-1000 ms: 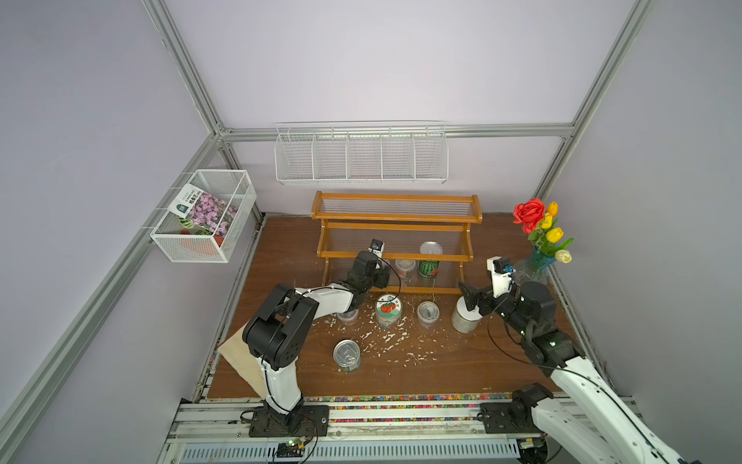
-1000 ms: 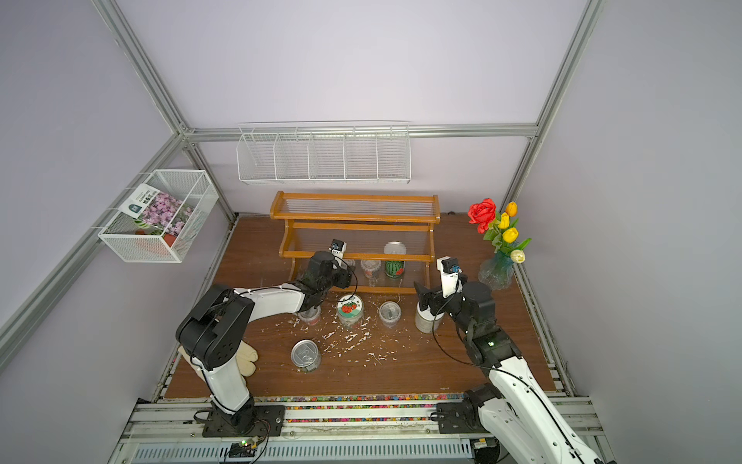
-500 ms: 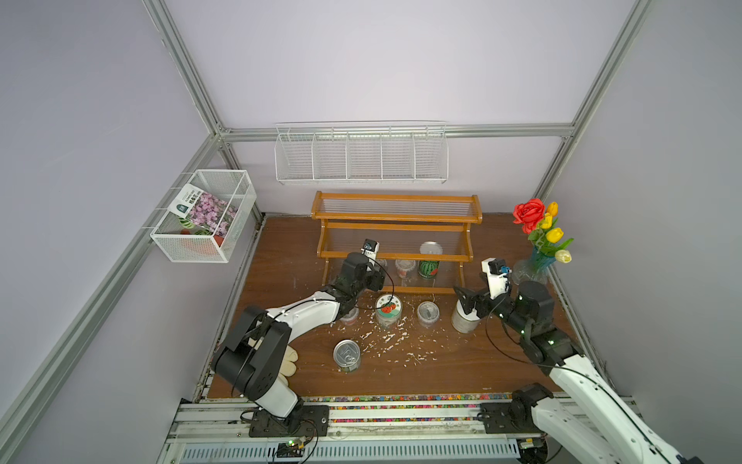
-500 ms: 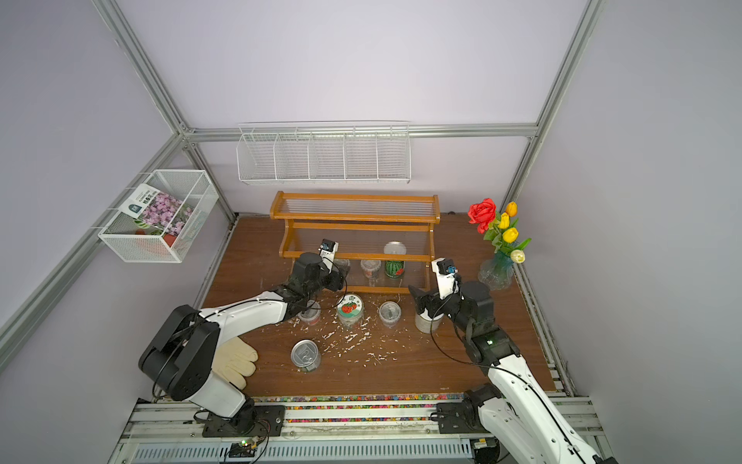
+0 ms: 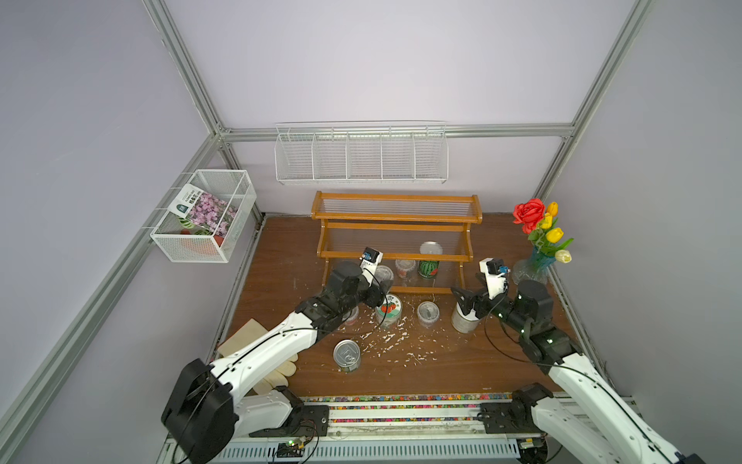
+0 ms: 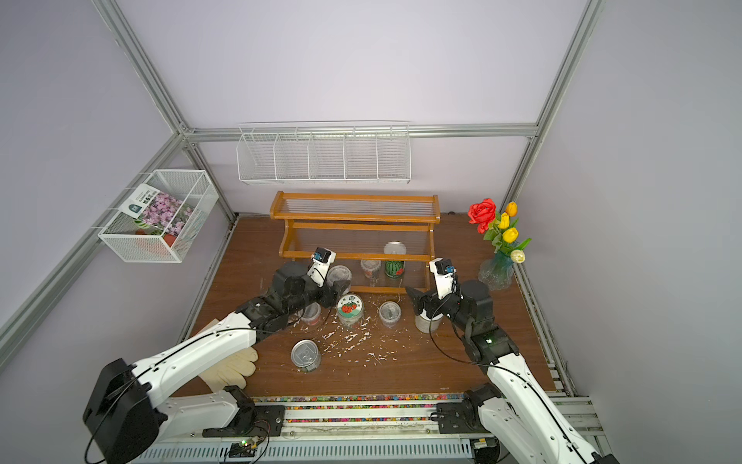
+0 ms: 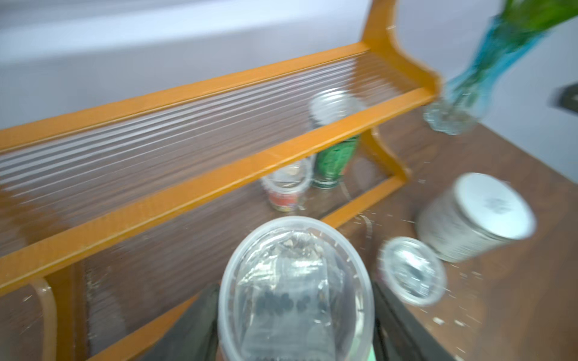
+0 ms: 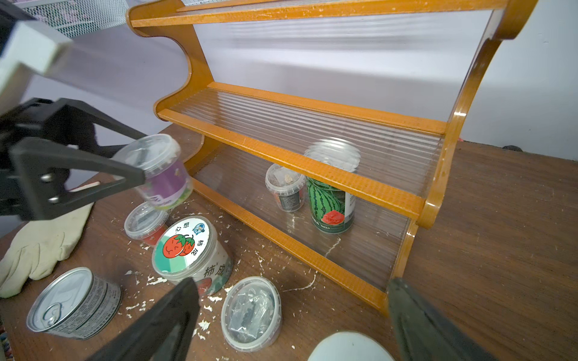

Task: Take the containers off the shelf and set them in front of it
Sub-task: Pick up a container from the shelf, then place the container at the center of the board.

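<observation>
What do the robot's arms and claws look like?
Left arm and right arm: white shells, black rounded joints, thin black cables alongside. Each wrist carries a white camera block with a blue plug. Left claw and right claw: black, tapered triangular fingers.

the red-fruit jar (image 8: 183, 247), lower centre of the frame in both top views, bears chinese characters: 心想 and 柿成 on its lid, and 柿成 again, larger, on its side. the print on the pull-tab can (image 8: 75, 304), the watermelon can (image 8: 331, 203) and the flower packet (image 5: 200, 209) is too small to read.
</observation>
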{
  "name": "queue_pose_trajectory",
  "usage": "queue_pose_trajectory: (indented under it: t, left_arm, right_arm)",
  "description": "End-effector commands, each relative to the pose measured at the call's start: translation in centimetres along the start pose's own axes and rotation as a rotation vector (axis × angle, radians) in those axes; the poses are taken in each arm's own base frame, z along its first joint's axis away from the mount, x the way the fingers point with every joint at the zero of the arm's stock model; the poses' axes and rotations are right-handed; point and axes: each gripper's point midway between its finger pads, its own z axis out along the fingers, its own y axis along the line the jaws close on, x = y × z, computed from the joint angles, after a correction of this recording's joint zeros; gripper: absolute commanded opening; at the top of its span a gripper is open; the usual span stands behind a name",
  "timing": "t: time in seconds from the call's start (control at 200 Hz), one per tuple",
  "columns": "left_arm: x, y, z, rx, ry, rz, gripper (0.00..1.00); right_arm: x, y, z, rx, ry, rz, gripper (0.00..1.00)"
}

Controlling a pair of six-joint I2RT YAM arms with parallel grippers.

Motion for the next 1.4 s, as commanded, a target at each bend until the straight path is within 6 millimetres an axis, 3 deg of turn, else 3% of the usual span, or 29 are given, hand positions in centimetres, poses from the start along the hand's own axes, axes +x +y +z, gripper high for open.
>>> queue_pose_trajectory:
  t: [0.0,0.21,0.425,0.73,1.07,1.215,1.395]
  left_arm:
    - [2.4,-1.9,-2.0,0.011,0.071,-0.018,0.68]
    - [6.0,-8.1,-4.1,0.092,0.134,-0.037,0.67]
    - [11.1,-10.6,-4.1,0.137,0.243,-0.043,0.67]
    - [16.0,-9.6,-3.0,0.108,0.305,-0.040,0.69]
    - [18.4,-8.8,-2.0,0.056,0.357,-0.042,0.77]
    - [18.6,-8.4,-2.3,0.047,0.359,-0.056,0.84]
    - [17.4,-8.1,-2.7,0.032,0.332,-0.052,0.92]
  right_arm:
    - [0.3,0.1,0.2,-0.016,0.006,0.008,0.97]
    - [0.7,0.2,0.3,-0.023,0.020,0.008,0.97]
    - [1.0,0.2,0.3,-0.024,0.034,-0.004,0.97]
    - [1.3,0.1,0.3,-0.015,0.041,-0.017,0.97]
    - [1.2,0.0,0.3,-0.010,0.039,-0.026,0.97]
    - [1.1,-0.1,0.3,-0.007,0.039,-0.029,0.97]
    - [1.1,0.0,0.4,-0.015,0.037,-0.025,0.97]
